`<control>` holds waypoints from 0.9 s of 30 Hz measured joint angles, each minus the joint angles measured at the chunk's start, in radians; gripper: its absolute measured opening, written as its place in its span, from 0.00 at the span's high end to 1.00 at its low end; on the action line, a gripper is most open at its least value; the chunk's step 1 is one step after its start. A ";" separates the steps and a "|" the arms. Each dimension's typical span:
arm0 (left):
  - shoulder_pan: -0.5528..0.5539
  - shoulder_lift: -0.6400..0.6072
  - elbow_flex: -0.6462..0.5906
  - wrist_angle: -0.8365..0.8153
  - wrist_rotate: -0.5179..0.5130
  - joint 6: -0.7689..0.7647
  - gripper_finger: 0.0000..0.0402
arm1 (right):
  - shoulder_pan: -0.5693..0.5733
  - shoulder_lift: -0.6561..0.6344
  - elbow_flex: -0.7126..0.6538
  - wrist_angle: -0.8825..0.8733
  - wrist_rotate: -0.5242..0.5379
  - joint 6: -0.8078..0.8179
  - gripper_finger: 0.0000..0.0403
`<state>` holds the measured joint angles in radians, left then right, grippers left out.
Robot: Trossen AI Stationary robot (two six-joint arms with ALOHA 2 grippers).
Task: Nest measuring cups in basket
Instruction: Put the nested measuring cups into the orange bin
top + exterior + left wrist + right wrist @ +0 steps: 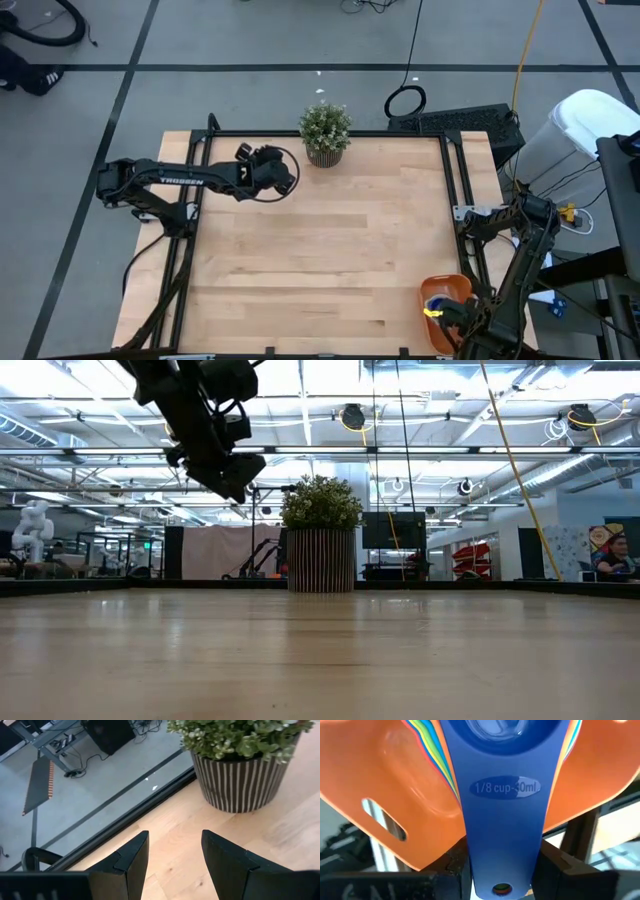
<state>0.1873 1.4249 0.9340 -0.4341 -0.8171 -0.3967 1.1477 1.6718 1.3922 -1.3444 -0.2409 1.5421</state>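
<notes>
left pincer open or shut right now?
Open. In the left wrist view the left pincer shows bare table between its two fingers, nothing held, with the potted plant ahead.

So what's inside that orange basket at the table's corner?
The orange basket holds nested measuring cups; a blue one marked 1/8 cup lies on top. Only coloured edges of those underneath show, their bowls covered. The right tool sits at its handle.

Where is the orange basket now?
In the high view the orange basket sits at the table's near right corner, under the right gripper, far from the plant.
</notes>
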 joint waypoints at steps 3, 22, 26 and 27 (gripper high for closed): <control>-0.014 0.000 0.000 0.000 0.000 -0.001 0.54 | 0.000 0.000 -0.012 0.002 -0.019 -0.057 0.69; -0.038 0.000 0.000 -0.001 0.000 -0.006 0.54 | -0.002 -0.002 -0.150 0.131 -0.112 -0.018 0.69; -0.038 0.000 0.000 0.000 0.000 -0.007 0.54 | -0.003 -0.002 -0.151 0.164 -0.118 0.112 0.69; -0.038 0.000 0.000 0.000 0.000 -0.007 0.54 | -0.003 -0.002 -0.151 0.176 -0.124 0.139 0.69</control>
<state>0.1493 1.4248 0.9340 -0.4340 -0.8173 -0.4039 1.1446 1.6695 1.2415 -1.1687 -0.3649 1.6812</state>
